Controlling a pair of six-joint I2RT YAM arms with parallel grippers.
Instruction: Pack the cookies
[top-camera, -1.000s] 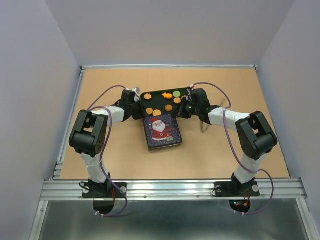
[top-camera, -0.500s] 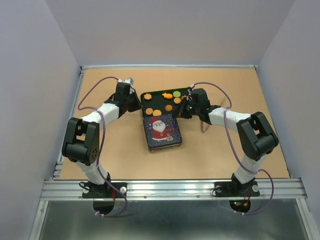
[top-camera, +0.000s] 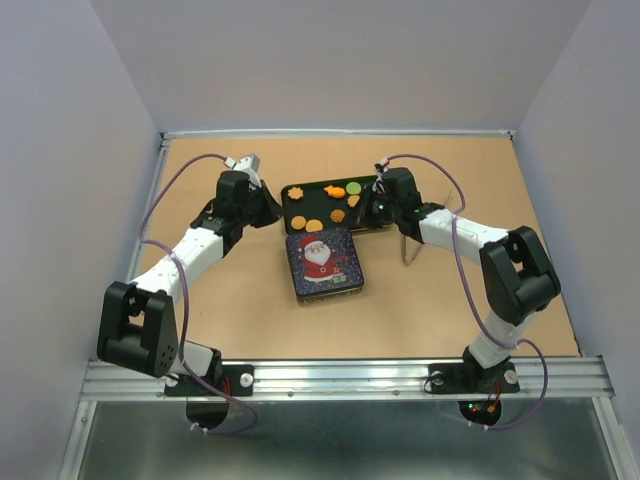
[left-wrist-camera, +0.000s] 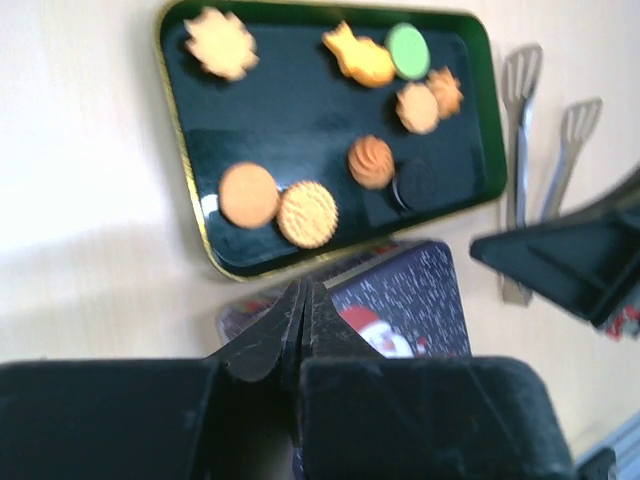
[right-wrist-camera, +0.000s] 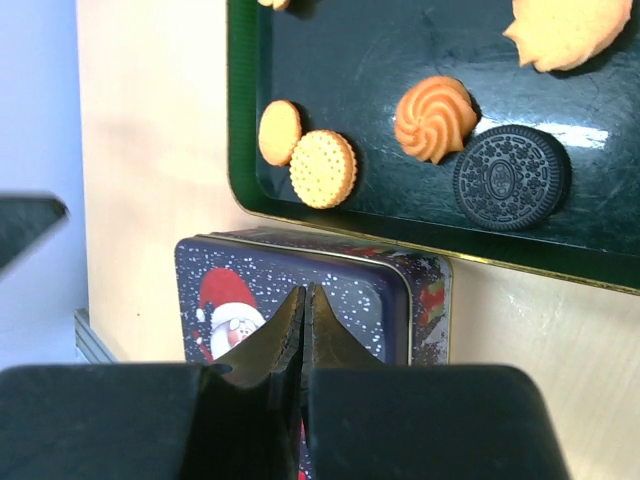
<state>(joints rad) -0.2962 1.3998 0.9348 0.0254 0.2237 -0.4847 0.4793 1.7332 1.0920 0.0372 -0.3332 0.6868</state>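
Note:
The cookies lie on a dark green tray (top-camera: 322, 203) at mid-table: an orange fish (top-camera: 334, 189), a green round (top-camera: 353, 187) and several orange rounds (top-camera: 314, 224). In the left wrist view they show as a leaf (left-wrist-camera: 222, 42), a swirl (left-wrist-camera: 371, 161) and a dark sandwich cookie (left-wrist-camera: 415, 184). My left gripper (top-camera: 271, 210) hovers by the tray's left end, shut and empty (left-wrist-camera: 303, 290). My right gripper (top-camera: 368, 212) hangs at the tray's right end, also shut on nothing (right-wrist-camera: 303, 295). A closed Santa tin (top-camera: 324, 264) sits just in front of the tray.
Metal tongs (top-camera: 407, 250) lie on the table right of the tin, also seen in the left wrist view as tongs (left-wrist-camera: 520, 100). Grey walls enclose the table on three sides. The tin (right-wrist-camera: 350, 290) touches the tray's near rim (right-wrist-camera: 330, 222).
The left arm has swung its elbow out and down to the left, and its wrist has moved slightly farther back beside the tray. The right wrist has shifted a little toward the back.

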